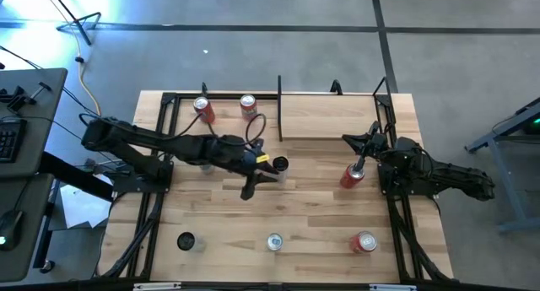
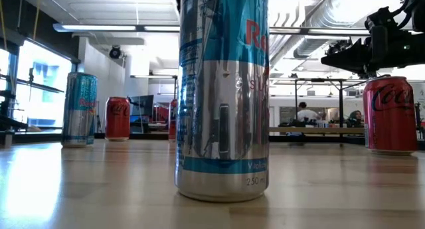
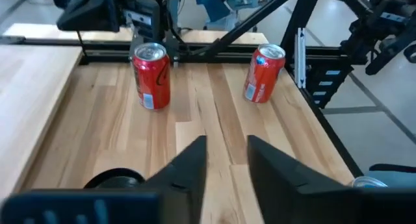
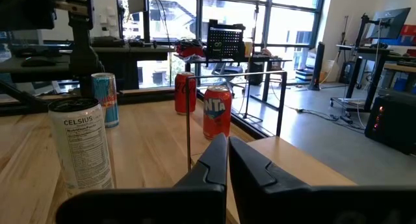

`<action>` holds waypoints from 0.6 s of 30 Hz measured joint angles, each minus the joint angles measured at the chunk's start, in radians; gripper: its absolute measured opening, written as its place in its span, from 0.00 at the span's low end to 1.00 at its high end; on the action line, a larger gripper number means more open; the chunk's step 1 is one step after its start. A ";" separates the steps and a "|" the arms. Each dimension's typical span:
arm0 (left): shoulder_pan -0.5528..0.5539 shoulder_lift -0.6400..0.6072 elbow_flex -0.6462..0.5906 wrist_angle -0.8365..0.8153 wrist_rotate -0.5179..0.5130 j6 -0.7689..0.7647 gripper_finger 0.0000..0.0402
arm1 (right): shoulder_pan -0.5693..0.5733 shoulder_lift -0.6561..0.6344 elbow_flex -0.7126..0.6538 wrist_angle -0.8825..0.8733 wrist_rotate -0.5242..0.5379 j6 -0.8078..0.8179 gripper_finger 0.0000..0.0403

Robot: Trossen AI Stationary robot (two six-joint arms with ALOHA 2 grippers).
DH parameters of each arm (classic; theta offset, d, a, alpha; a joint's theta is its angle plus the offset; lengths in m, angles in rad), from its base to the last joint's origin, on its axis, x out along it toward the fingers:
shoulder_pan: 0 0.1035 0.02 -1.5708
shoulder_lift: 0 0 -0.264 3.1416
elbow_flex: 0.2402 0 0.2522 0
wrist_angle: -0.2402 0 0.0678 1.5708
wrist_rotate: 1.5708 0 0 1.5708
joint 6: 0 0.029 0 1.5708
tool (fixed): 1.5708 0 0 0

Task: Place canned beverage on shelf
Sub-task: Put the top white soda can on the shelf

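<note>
Cans around the shelf (image 1: 333, 115)
Two cans (image 1: 204, 110) stand left of it; three cans (image 1: 274, 241) line the near edge.

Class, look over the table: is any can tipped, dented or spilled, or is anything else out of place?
Nothing stands out. Every can in view stands upright, including the red can below the shelf and the dark-topped can at mid-table. No spill shows on the table. The shelf holds no can yet.
</note>
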State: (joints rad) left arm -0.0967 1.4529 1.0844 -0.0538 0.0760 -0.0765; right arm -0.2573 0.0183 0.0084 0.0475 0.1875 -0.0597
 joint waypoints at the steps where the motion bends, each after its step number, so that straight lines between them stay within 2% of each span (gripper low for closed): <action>1: 0.000 0.008 0.010 -0.012 -0.005 0.000 0.32 | 0.000 0.000 0.000 0.000 0.000 0.000 0.00; 10: 0.014 0.035 0.063 -0.048 -0.068 -0.015 0.65 | 0.000 0.000 0.000 0.000 0.000 0.000 0.00; 14: 0.039 0.035 0.067 -0.062 -0.074 -0.076 0.71 | 0.000 0.000 0.000 0.000 0.000 0.000 0.00; 18: 0.060 0.042 0.068 -0.075 -0.120 -0.095 0.72 | 0.000 0.000 0.000 0.000 0.000 0.000 0.00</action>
State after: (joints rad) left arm -0.0369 1.4945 1.1527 -0.1289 -0.0439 -0.1714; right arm -0.2573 0.0183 0.0082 0.0475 0.1876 -0.0596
